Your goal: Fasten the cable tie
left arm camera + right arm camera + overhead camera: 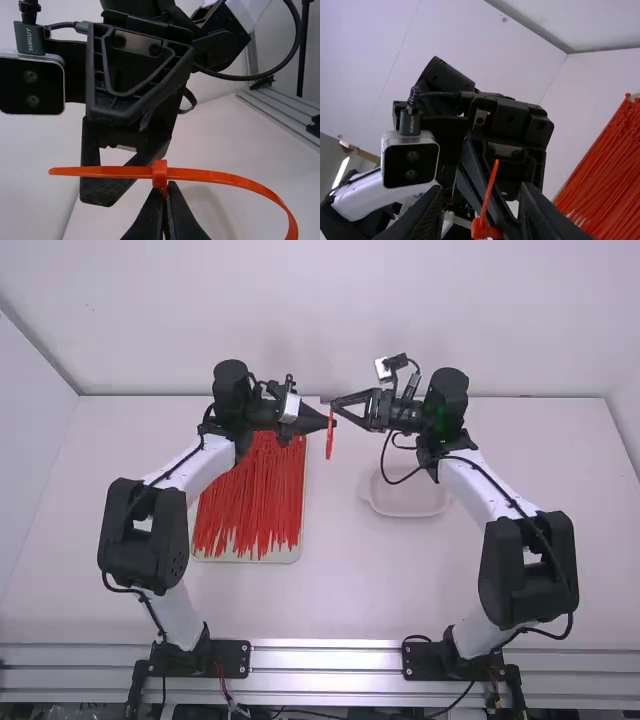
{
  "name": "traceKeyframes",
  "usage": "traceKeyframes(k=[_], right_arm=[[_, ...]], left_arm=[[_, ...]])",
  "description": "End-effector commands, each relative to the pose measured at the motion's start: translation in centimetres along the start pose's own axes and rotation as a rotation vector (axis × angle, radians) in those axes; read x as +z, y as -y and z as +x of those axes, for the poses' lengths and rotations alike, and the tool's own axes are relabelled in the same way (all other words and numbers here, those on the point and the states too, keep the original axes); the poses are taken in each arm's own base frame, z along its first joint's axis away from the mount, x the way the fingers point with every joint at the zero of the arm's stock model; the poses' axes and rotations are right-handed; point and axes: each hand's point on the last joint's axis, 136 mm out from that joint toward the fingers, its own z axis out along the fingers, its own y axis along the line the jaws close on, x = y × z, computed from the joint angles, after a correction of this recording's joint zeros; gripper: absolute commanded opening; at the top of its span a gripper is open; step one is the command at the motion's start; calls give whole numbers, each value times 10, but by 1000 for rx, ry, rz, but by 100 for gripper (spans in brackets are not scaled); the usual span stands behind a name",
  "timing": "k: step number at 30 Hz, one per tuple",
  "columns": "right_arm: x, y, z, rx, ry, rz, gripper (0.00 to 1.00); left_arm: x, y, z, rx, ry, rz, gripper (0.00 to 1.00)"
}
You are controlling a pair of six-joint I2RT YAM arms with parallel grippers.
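Note:
A single red cable tie hangs in the air above the table's back middle. My left gripper is shut on its square head, with the strap running out to both sides and curving down at one end. My right gripper faces it from the right, open. In the right wrist view its two fingers stand wide apart on either side of the tie, without touching it.
A large pile of red cable ties lies on a pale board at left centre, under the left arm. A shallow white dish sits below the right arm. Walls close the back and sides.

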Motion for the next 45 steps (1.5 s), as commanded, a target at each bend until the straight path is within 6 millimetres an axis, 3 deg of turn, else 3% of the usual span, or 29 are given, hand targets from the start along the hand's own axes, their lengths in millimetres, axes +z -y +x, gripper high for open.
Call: traceKeyframes(k=[1, 11, 16, 23, 33, 45], right_arm=[[-1, -1, 0, -9, -9, -8, 39], [-1, -1, 0, 6, -7, -6, 29], [-1, -1, -1, 6, -6, -6, 0], [-1, -1, -1, 1, -6, -6, 0], [-6, 3, -5, 10, 13, 6, 0], [-26, 12, -23, 66, 87, 45, 0]], left_arm=[[4, 4, -14, 27, 13, 26, 2], [9, 1, -13, 22, 4, 5, 2], [9, -1, -12, 22, -1, -6, 2], [13, 2, -11, 4, 1, 6, 2], [18, 13, 4, -81, -18, 24, 2], [25, 28, 15, -134, -29, 56, 2]])
